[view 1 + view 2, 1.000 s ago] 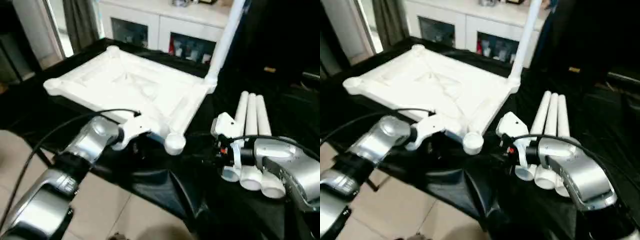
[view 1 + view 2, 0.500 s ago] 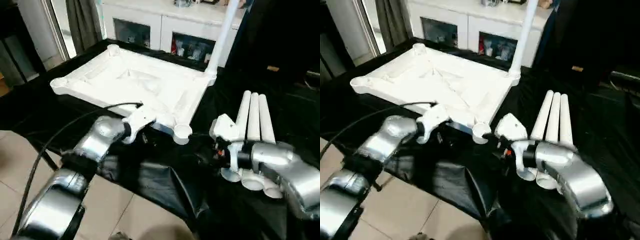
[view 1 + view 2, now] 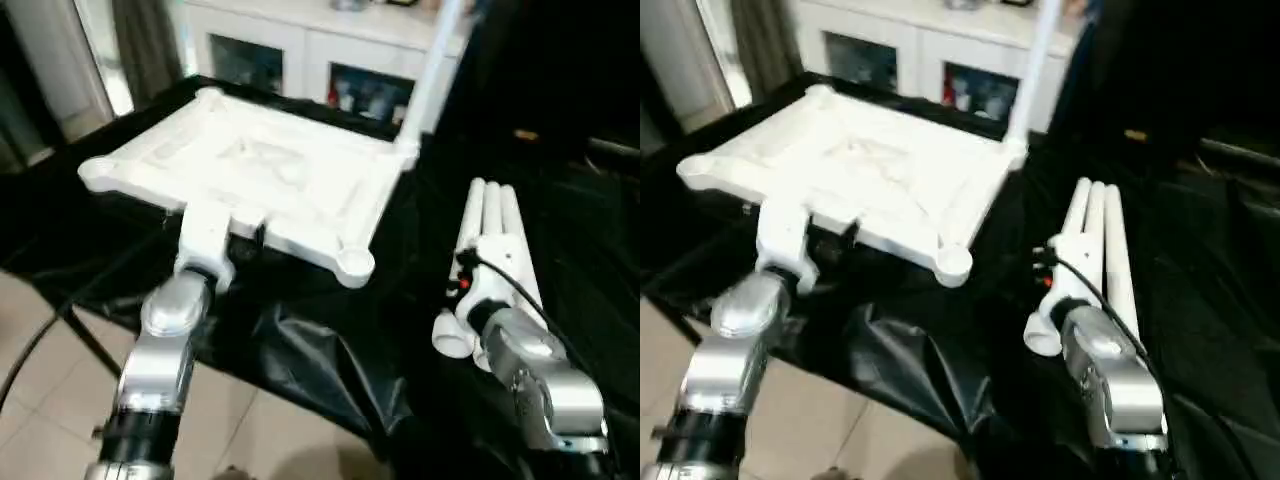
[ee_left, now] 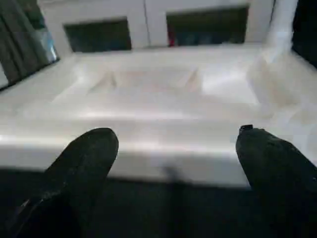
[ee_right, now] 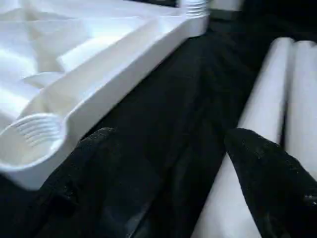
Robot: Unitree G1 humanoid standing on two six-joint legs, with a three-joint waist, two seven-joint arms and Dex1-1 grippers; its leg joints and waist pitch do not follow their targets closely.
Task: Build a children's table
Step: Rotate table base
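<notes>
My two forearms are silver, rounded metal tubes, each ending in a white wrist housing, the left claw [image 4: 171, 168] and right claw [image 5: 163, 168] each with two black, matte, blunt fingers, a thin black cable looping over the right wrist (with a small red light beside it).

We see a white table top [image 3: 270, 180] with a ribbed underside, white legs [image 3: 490, 240] lying on a glossy black cloth [image 3: 330, 340], our silver forearms [image 3: 165, 340], black gripper fingers [image 4: 79, 168] and a white cabinet [image 3: 300, 40].
</notes>
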